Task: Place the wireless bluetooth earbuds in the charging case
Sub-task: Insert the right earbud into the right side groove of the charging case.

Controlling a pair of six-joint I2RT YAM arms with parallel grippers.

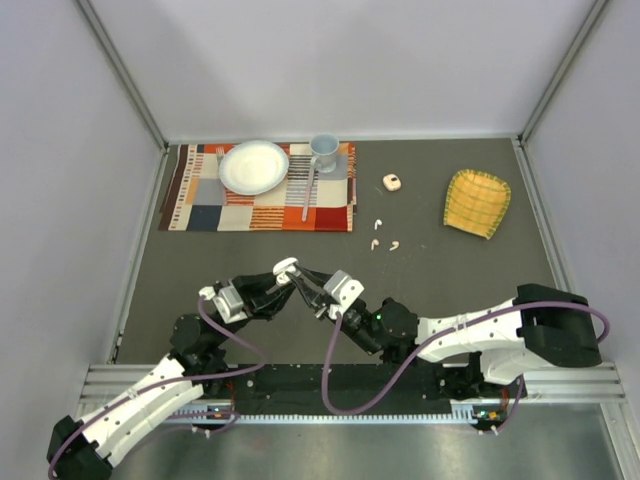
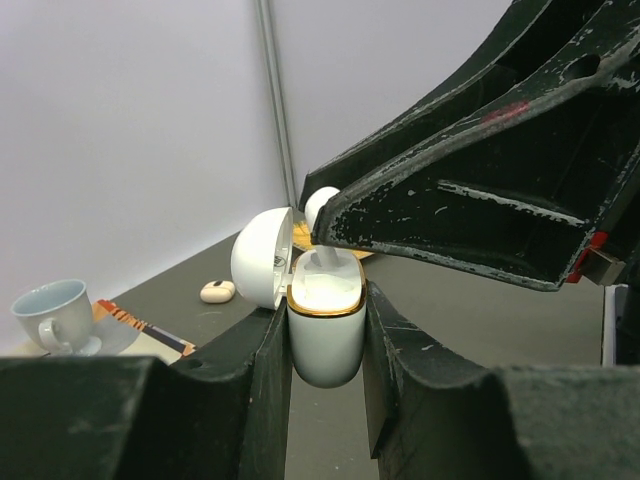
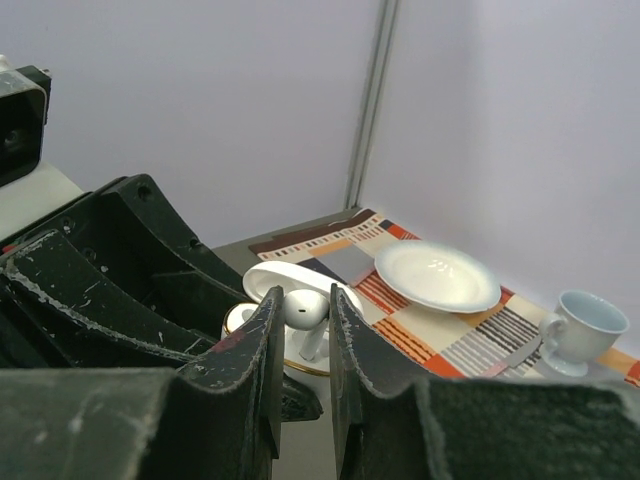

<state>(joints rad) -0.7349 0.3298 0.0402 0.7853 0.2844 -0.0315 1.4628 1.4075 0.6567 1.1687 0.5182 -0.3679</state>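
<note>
Clad in white shells with black joints along both arms (image 1: pixel 150 395), looped with purple cables (image 1: pixel 328 370). Tipped with black gripper fingers (image 2: pixel 250 400), scuffed grey at edges, dabbed red.

Soft even light, blurred near foreground.

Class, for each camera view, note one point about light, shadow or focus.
Top external: soft light, faint shadows; the tiny white plastic earbuds barely resolve. Left wrist: the white gold-rimmed charging case is sharp, while the black left tool blurs nearest the lens. Right wrist: the black right tool blurs near the lens; the round white plate is clear.
</note>
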